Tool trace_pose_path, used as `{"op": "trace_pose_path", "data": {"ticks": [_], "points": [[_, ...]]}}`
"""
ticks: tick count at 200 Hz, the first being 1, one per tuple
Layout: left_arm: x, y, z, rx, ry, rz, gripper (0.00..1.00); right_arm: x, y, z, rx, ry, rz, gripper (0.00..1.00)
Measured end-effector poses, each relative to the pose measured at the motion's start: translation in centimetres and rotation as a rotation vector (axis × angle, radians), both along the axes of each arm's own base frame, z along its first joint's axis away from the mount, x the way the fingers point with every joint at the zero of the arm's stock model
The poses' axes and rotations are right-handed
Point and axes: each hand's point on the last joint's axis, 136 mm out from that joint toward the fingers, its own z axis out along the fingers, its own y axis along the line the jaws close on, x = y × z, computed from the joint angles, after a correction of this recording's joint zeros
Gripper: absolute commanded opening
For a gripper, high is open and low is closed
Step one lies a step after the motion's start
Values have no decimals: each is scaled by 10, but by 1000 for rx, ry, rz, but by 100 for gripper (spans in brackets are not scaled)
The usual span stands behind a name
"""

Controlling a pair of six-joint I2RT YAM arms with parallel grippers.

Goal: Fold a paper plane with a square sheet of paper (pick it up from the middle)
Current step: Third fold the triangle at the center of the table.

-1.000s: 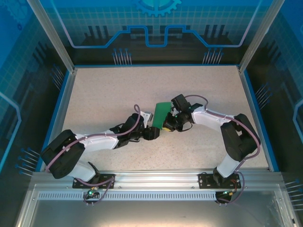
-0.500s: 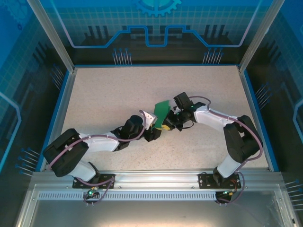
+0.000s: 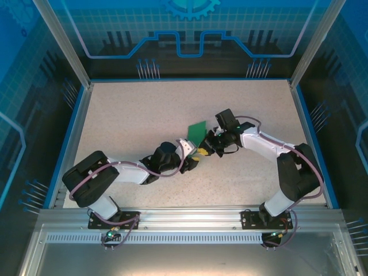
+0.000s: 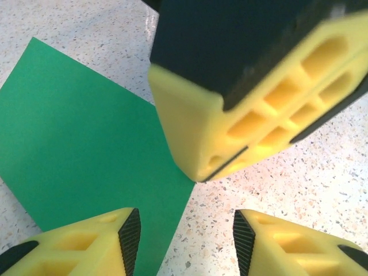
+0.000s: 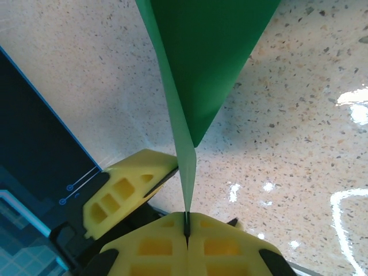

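Speckled tabletop | right pincer pinches green paper | left pincer parted

Work surface and enclosure, as found.
Speckled beige tabletop lies under the right gripper; blue edging beyond it, printed blue panels further back, aluminium rail on the near side.

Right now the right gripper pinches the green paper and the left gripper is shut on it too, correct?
Not quite. The right gripper does pinch the green paper, but the left gripper is not shut on it. The left wrist view shows its fingers standing apart, with no grip on the sheet.
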Motion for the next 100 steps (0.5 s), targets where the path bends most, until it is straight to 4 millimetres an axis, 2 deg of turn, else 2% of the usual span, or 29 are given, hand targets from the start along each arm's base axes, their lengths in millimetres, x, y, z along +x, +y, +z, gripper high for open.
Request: {"op": "trace_pose_path", "data": {"ticks": [100], "points": [[7, -6, 7, 13, -117, -14, 20, -4, 4, 5, 35, 32, -1, 1]]}}
